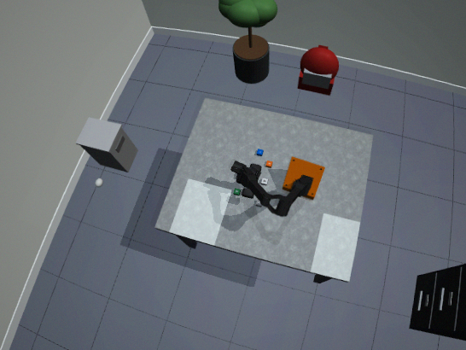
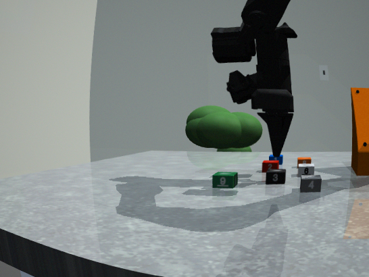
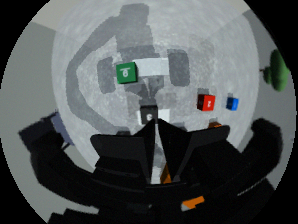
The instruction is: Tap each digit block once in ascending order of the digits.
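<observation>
My gripper [image 2: 277, 155] [image 3: 156, 121] is shut and empty. It points down, its tips a little above the black block 3 [image 2: 275, 177] [image 3: 148, 114]. The red block 2 [image 2: 270, 166] [image 3: 206, 102] and blue block 1 [image 1: 259, 152] [image 2: 276, 159] [image 3: 232, 104] lie beyond in the exterior view. The green block 9 [image 1: 236, 191] [image 2: 224, 180] [image 3: 126, 72] lies to the left there. The dark grey block 4 [image 2: 310, 184], white block 6 [image 1: 265, 181] [image 2: 306, 169] and orange block [image 1: 269, 163] [image 2: 304, 161] lie to the right; the orange block's digit is unclear. The arm hides the red block in the top view.
The arm reaches over the grey table [image 1: 333, 145] [image 2: 67, 203] from its orange base plate [image 1: 294, 171] [image 2: 359, 135]. The blocks stand close together around the black block. The arm's shadow crosses the table. A plant, a red chair-like object and cabinets stand off the table.
</observation>
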Robot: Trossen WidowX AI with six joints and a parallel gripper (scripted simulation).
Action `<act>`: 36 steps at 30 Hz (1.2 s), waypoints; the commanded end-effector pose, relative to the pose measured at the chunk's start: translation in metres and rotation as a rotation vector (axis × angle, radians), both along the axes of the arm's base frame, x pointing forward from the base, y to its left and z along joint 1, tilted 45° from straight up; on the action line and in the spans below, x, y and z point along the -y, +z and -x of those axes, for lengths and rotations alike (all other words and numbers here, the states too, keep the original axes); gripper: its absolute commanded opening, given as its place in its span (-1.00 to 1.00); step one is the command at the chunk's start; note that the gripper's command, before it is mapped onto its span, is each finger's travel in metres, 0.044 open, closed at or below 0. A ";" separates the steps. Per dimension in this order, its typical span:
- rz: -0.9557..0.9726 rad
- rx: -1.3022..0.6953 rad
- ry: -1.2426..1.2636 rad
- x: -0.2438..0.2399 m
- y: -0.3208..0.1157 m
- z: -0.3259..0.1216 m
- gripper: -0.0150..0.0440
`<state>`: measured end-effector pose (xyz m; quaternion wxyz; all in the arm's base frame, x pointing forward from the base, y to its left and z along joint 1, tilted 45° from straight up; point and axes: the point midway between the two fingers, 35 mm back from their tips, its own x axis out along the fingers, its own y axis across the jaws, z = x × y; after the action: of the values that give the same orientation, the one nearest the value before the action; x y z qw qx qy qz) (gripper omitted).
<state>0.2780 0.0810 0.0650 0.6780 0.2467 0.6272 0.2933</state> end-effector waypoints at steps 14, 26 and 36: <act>-0.007 -0.010 -0.001 -0.019 -0.018 0.001 -0.42; -0.006 -0.010 -0.001 0.002 0.002 0.002 -0.42; -0.003 -0.012 -0.001 0.060 0.059 0.005 -0.42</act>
<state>0.2762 0.0343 0.1080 0.6734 0.2540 0.6310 0.2895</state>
